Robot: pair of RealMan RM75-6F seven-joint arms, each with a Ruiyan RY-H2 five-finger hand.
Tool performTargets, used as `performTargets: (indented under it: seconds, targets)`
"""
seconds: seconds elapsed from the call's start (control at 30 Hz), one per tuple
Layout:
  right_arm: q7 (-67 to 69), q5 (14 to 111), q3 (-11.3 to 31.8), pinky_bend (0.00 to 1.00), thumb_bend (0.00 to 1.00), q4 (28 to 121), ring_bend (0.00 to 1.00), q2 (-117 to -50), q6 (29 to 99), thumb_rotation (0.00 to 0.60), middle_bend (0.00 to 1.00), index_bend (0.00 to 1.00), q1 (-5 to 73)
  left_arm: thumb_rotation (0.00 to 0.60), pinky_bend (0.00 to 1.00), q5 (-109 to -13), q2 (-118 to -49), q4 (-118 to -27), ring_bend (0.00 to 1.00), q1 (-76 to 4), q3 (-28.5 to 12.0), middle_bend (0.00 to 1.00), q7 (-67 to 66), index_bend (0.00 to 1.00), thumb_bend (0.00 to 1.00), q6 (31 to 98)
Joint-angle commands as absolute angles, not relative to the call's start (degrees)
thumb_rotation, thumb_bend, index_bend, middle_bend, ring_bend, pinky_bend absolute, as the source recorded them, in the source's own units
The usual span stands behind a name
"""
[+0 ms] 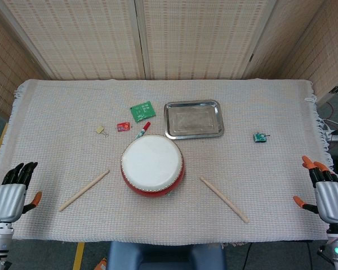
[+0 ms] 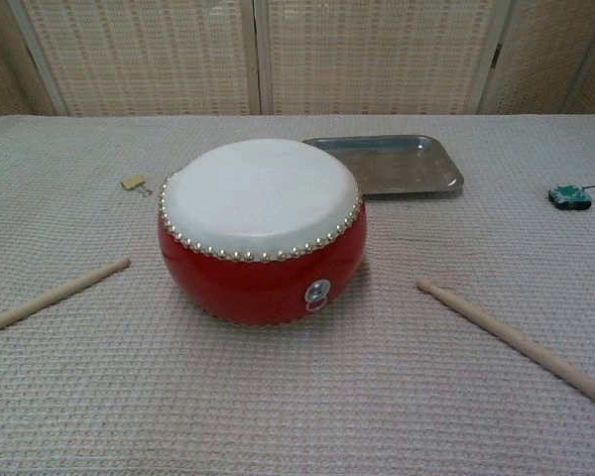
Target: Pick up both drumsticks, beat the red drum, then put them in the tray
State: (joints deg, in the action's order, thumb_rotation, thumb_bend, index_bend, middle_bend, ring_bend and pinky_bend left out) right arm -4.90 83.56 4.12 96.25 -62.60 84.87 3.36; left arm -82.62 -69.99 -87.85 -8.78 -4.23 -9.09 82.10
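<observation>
The red drum (image 1: 152, 165) (image 2: 262, 230) with a white skin stands in the middle of the cloth-covered table. One wooden drumstick (image 1: 84, 190) (image 2: 52, 297) lies slanted to its left, another drumstick (image 1: 224, 199) (image 2: 516, 341) slanted to its right. Behind the drum sits the empty metal tray (image 1: 193, 118) (image 2: 389, 164). My left hand (image 1: 11, 194) hovers at the near left edge, fingers spread, holding nothing. My right hand (image 1: 327, 194) is at the near right edge, also spread and empty. Neither hand appears in the chest view.
Small items lie behind the drum: a green packet (image 1: 142, 111), a red packet (image 1: 123, 127), a red-capped marker (image 1: 142, 130), a binder clip (image 1: 101, 130) (image 2: 134, 182). A small green gadget (image 1: 261, 136) (image 2: 569, 195) sits right of the tray.
</observation>
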Motion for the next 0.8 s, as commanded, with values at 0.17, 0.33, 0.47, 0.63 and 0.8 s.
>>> performTargets:
  seconds: [0.17, 0.33, 0.47, 0.63, 0.8]
  targets:
    - [-4.0, 84.6, 4.0, 0.29, 0.05, 97.3, 0.13, -62.2, 86.9, 0.6, 0.21, 0.06, 2.4, 0.6, 0.13, -83.7, -71.3, -87.1, 0.07, -8.9, -4.3, 0.1, -9.0, 0.11, 0.35, 83.2]
    - [-2.7, 85.8, 3.5, 0.29, 0.05, 97.1, 0.13, -61.9, 87.4, 0.6, 0.21, 0.06, 2.1, 0.6, 0.15, -84.8, -71.4, -87.5, 0.11, -8.8, -4.1, 0.13, -7.9, 0.14, 0.35, 84.1]
    - [-1.6, 87.6, 3.2, 0.29, 0.05, 96.7, 0.13, -61.6, 88.0, 0.6, 0.21, 0.06, 2.0, 0.6, 0.16, -86.1, -71.3, -88.2, 0.14, -9.2, -4.2, 0.16, -7.0, 0.19, 0.35, 84.7]
    - [-0.9, 89.2, 3.1, 0.29, 0.05, 96.2, 0.13, -61.2, 89.1, 0.6, 0.21, 0.06, 2.0, 0.6, 0.18, -86.0, -71.5, -89.3, 0.15, -11.0, -4.1, 0.18, -4.3, 0.26, 0.35, 81.1]
    - [-0.2, 90.6, 2.9, 0.29, 0.05, 95.8, 0.13, -60.7, 89.7, 0.6, 0.21, 0.06, 1.9, 0.6, 0.18, -82.9, -73.1, -90.4, 0.16, -13.5, -4.6, 0.19, -3.7, 0.3, 0.35, 75.6]
